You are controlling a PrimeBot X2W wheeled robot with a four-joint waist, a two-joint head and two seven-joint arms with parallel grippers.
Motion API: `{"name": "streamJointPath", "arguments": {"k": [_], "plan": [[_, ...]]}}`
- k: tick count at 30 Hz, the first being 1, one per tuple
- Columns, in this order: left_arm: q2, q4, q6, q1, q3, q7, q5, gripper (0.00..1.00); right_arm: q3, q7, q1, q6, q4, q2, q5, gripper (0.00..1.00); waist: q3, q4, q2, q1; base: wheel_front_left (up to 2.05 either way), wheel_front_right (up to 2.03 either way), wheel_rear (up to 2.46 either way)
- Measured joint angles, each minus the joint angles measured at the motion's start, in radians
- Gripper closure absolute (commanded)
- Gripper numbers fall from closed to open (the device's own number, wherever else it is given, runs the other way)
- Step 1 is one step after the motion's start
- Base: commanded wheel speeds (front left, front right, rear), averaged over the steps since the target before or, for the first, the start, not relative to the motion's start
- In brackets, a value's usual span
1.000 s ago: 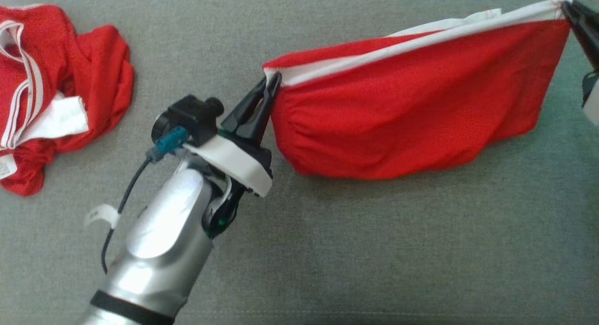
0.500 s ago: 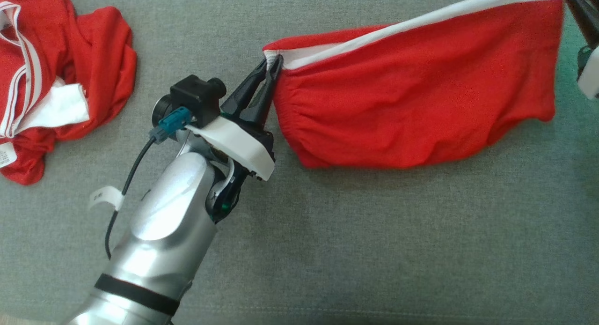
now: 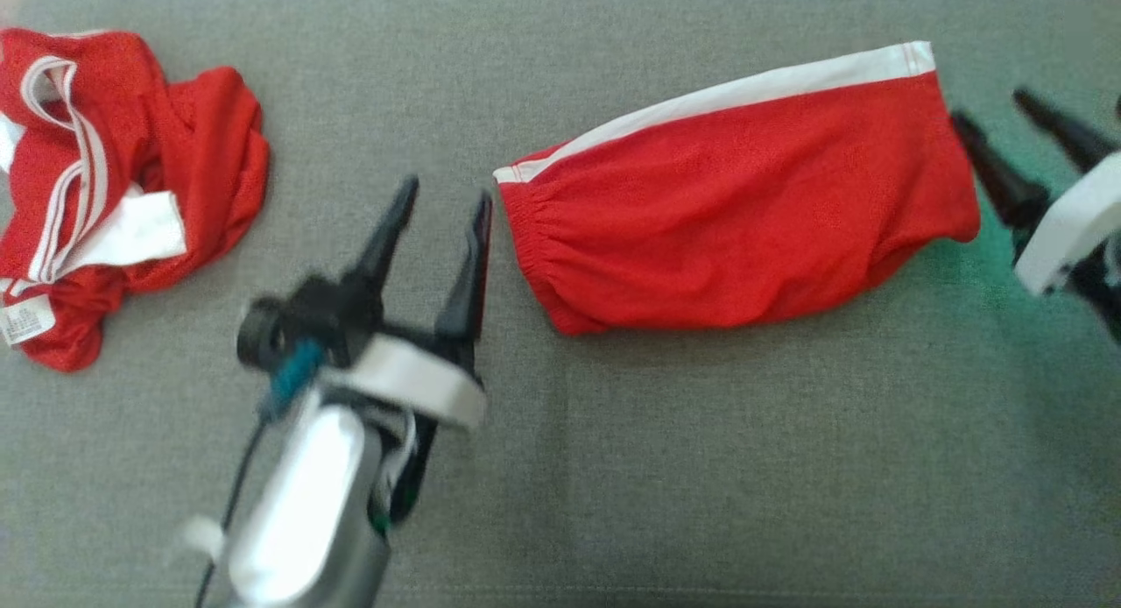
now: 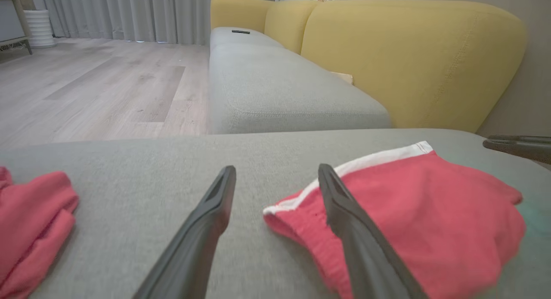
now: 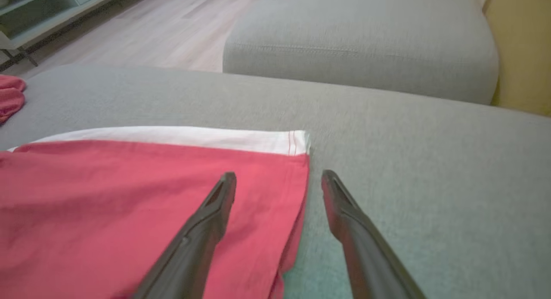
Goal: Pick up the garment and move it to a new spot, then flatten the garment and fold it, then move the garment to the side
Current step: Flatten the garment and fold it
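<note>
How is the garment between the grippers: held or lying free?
Lying free: the garment is spread on the grey cushion, left gripper and right gripper open.

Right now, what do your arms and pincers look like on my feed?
The left pincer and right pincer each have two long, dark, tapering fingers on a white plate. The left forearm is glossy silver, with a black camera block, a teal connector and a thin dark cable.
</note>
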Motion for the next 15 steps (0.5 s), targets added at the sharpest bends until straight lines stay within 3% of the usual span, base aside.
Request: {"name": "streamJointPath", "arguments": {"k": [6, 15], "plan": [[-0.003, -0.132, 0.056, 0.177, 0.027, 0.000, 0.051, 0.00, -0.048, -0.001, 0.049, 0.000, 0.115, 0.040, 0.045, 0.00, -0.026, 0.027, 0.0000, 0.0000, 0.00, 0.00, 0.00], [-0.006, -0.226, 0.097, 0.280, 0.038, 0.000, 0.051, 0.00, -0.087, 0.017, 0.099, 0.000, 0.364, 0.129, 0.046, 0.00, -0.050, 0.135, 0.0000, 0.0000, 0.00, 0.00, 0.00]]}}
